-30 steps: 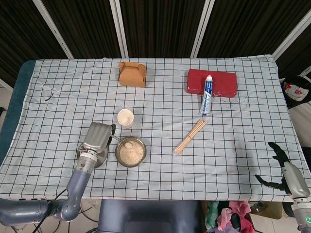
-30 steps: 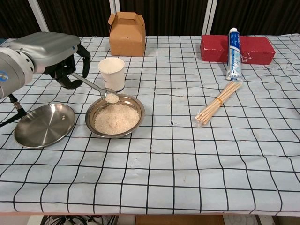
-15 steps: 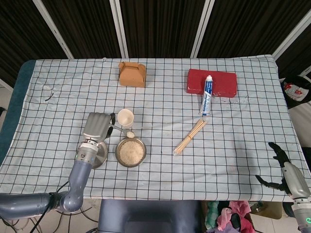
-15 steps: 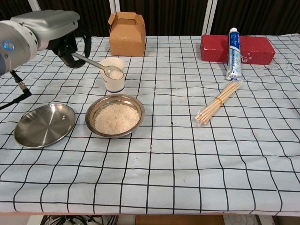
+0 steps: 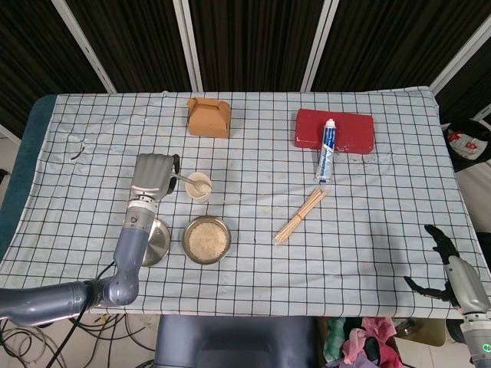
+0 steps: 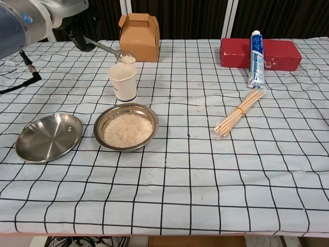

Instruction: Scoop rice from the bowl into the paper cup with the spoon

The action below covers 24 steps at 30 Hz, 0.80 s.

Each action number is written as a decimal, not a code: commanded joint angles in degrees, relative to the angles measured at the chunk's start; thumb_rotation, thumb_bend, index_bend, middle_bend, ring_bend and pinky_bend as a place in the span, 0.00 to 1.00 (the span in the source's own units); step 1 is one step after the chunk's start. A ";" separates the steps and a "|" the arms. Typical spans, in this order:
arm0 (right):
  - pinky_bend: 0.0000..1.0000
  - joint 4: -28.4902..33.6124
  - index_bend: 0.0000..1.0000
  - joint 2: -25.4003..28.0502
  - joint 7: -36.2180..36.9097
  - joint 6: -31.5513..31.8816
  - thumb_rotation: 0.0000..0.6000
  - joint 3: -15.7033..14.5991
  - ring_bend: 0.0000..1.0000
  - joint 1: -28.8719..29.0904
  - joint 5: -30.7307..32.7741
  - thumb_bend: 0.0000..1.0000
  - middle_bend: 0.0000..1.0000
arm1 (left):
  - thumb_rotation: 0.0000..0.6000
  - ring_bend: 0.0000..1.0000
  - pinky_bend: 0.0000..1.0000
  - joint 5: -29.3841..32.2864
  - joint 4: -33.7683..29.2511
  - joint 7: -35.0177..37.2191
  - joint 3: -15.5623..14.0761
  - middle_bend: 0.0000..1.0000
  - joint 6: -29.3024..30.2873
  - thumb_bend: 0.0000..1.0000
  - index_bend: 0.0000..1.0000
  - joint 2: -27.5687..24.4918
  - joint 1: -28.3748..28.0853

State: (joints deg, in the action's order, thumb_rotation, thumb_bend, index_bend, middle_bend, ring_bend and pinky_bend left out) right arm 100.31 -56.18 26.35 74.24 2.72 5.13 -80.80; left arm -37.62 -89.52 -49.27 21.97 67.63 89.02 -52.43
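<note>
Left hand (image 5: 153,175): grasps spoon (image 6: 109,50), rice-loaded, above cup (image 6: 123,82).
Right hand (image 5: 447,270): fingers spread, holding nothing.
Bowl (image 6: 126,128): contains rice.

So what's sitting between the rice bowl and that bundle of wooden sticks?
Nothing: between the bowl and the sticks there is only bare checked tablecloth, as the chest view shows most clearly.

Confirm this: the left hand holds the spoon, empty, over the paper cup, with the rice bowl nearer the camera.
Not quite: the spoon is not empty. The chest view shows rice heaped in it. The rest stands: the left hand holds it over the paper cup, and the rice bowl is nearer the camera.
</note>
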 commanded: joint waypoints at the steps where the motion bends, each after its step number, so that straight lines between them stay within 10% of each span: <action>1: 0.18 0.10 0.00 0.00 -0.11 -0.06 1.00 0.06 0.00 0.00 0.19 0.17 0.00 | 1.00 1.00 1.00 0.95 2.12 0.44 -0.24 1.00 -1.38 0.50 0.78 0.11 -0.94; 24: 0.18 0.45 0.00 0.38 0.99 -0.17 1.00 0.27 0.00 -0.17 0.35 0.17 0.00 | 1.00 1.00 1.00 -0.24 9.14 -11.10 -6.54 1.00 -1.92 0.50 0.78 1.27 -7.34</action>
State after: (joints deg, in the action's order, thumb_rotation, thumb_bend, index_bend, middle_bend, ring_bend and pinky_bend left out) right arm 100.76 -55.81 27.35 74.07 2.99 4.96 -80.45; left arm -37.52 -80.70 -59.65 15.92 65.62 90.03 -59.18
